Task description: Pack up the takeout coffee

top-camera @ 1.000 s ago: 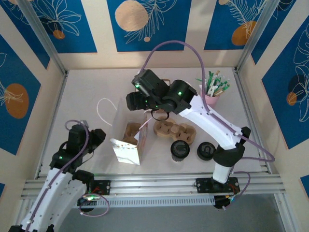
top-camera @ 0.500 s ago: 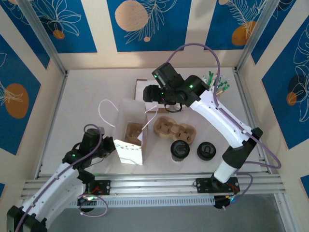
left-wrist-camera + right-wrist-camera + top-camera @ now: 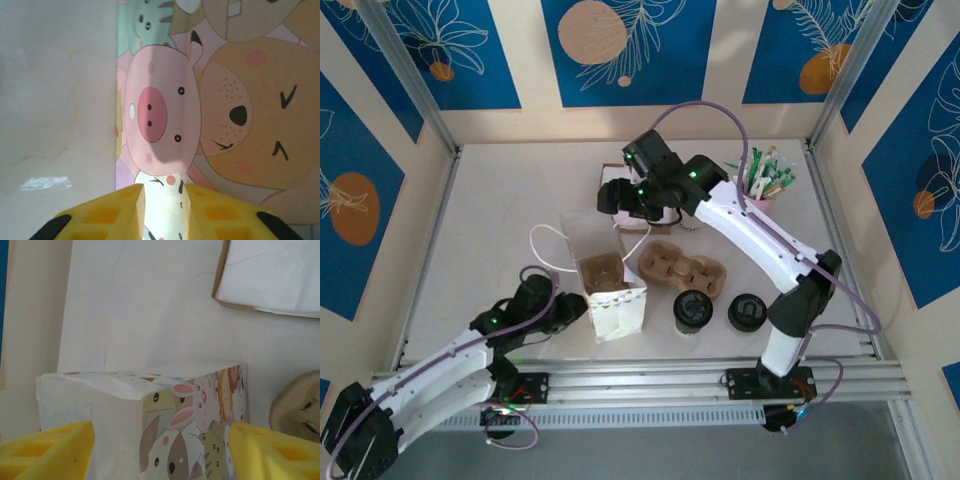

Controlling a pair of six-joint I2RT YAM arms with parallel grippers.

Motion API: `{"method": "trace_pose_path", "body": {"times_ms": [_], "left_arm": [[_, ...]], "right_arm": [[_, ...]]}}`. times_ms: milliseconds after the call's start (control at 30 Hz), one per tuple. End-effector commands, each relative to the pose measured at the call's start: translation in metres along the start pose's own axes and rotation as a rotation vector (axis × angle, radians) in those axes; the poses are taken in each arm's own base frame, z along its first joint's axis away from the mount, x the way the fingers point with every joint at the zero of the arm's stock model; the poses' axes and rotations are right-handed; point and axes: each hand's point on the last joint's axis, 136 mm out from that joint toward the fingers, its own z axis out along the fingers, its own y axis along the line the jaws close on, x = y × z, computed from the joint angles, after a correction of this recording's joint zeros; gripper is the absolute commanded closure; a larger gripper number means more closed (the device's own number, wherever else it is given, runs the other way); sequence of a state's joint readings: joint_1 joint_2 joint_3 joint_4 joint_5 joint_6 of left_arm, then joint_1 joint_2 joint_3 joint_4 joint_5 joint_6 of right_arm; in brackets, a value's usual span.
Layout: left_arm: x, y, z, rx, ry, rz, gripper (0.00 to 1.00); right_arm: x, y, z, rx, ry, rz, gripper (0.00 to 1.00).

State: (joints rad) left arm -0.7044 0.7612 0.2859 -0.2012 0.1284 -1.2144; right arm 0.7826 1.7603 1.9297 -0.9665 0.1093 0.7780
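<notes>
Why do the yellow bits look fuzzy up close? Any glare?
Left wrist view: the left gripper's fingers look soft, near the lens; a glare streak marks the table. Right wrist view: the right gripper's fingers blur too; the paper bag is sharper. Top view: even light.

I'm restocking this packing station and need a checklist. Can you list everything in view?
paper bag: one, white with cartoon animals, open, table centre
bagged carrier: one, brown, inside the bag
loose carrier: one, brown, on the table right of the bag
black-lidded cup: one, near edge, in front of the loose carrier
black round lid: one, right of that cup; cannot tell if a cup sits beneath
pink cup: one, holding sticks, far right
white sheet: one, brown-edged, behind the bag
left gripper: yellow fingers part open, beside the bag
right gripper: yellow fingers open, above the bag
</notes>
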Motion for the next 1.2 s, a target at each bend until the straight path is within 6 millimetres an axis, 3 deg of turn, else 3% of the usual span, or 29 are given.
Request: {"method": "trace_pose_path", "body": {"times_ms": [0, 200, 300, 467, 667, 733, 867, 1000, 1167], "left_arm": [[-0.001, -0.011, 0.008, 0.04, -0.035, -0.007, 0.74], [-0.006, -0.001, 0.003, -0.02, -0.073, 0.039, 0.74], [-0.01, 0.002, -0.006, -0.056, -0.099, 0.102, 0.74], [-0.019, -0.004, -0.02, -0.126, -0.116, 0.221, 0.71], [-0.032, -0.013, -0.03, -0.143, -0.175, 0.261, 0.7], [-0.038, -0.017, -0.035, -0.14, -0.204, 0.284, 0.69], [-0.049, -0.023, -0.048, -0.159, -0.264, 0.311, 0.68], [-0.06, -0.025, -0.061, -0.181, -0.327, 0.326, 0.67], [-0.07, -0.028, -0.073, -0.197, -0.389, 0.345, 0.66]], "right_arm": [[-0.012, 0.016, 0.002, -0.066, 0.0, -0.014, 0.28], [-0.028, 0.001, -0.016, 0.036, -0.076, -0.057, 0.26], [-0.034, -0.008, -0.036, 0.068, -0.126, -0.079, 0.19], [-0.043, -0.015, -0.079, 0.057, -0.213, -0.1, 0.0], [-0.047, -0.037, -0.146, 0.122, -0.329, -0.146, 0.0], [-0.036, -0.047, -0.163, 0.149, -0.332, -0.16, 0.01], [0.009, -0.077, -0.18, 0.197, -0.261, -0.135, 0.0], [0.06, -0.107, -0.182, 0.21, -0.19, -0.042, 0.03], [0.123, -0.143, -0.165, 0.26, -0.054, 0.062, 0.06]]}}
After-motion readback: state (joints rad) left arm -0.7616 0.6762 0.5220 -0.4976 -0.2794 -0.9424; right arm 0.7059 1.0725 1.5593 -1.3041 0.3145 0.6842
